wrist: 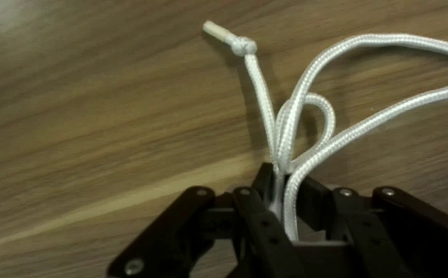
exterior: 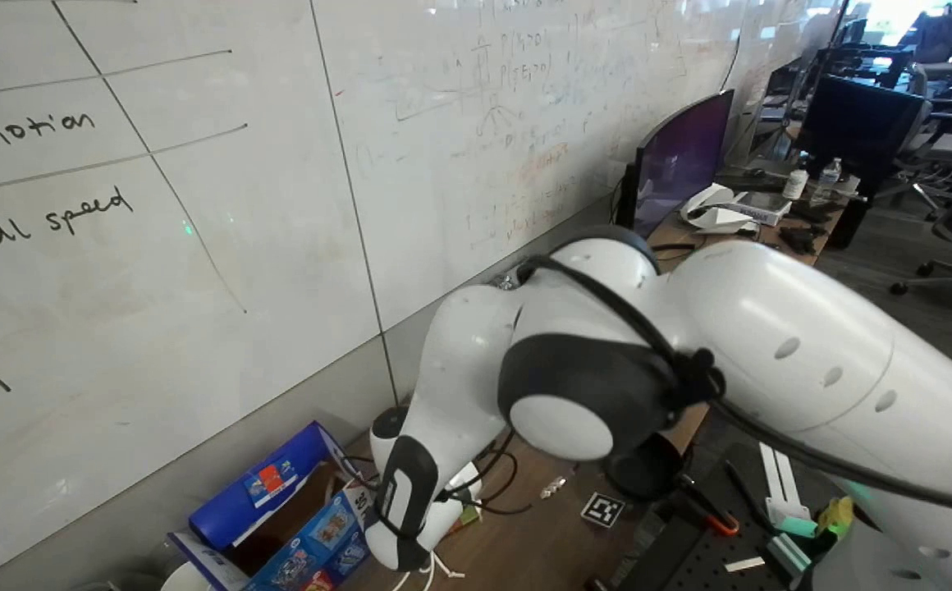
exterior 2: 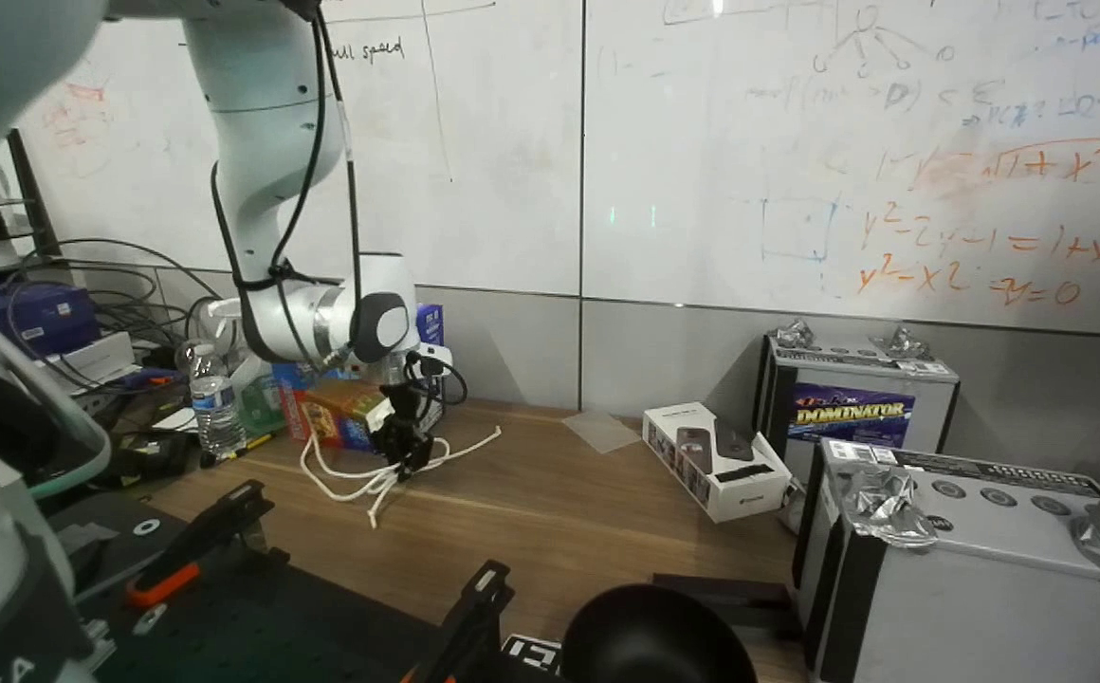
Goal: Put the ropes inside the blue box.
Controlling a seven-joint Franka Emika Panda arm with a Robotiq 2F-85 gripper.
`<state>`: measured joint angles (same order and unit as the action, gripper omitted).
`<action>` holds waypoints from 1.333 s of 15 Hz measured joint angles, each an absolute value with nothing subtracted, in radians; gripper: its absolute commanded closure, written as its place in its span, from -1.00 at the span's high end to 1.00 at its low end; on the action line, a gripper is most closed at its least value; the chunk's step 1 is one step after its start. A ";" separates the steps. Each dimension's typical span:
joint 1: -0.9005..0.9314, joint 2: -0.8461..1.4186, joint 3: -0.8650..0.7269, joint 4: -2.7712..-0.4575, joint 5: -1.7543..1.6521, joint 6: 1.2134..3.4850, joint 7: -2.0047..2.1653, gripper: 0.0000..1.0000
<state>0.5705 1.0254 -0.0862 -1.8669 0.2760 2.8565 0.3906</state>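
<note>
We found the black jointed gripper (wrist: pixel 287 182) pinched closed on looped white braided ropes (wrist: pixel 285 146) over the brown wooden table (exterior 2: pixel 550 489); we judged this bunching suited dropping them into the open-topped blue cardboard box (exterior: pixel 320 542).

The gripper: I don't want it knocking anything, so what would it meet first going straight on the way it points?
Most likely the wooden tabletop: the gripper points down at it, shut on the ropes, whose loose strands may get pressed first. How much gap lies between is hard to judge.
</note>
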 measured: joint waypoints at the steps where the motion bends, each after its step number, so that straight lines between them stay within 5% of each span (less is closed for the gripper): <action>1: 0.518 0.983 -0.048 -1.901 0.276 2.853 0.361 -0.94; 8: 0.242 0.634 0.147 -2.141 0.282 2.845 0.285 -0.94; 20: 0.274 0.094 0.164 -2.129 0.221 2.510 0.565 -0.94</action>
<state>0.2737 0.0936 0.1642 -2.1292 0.2214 2.5105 0.5653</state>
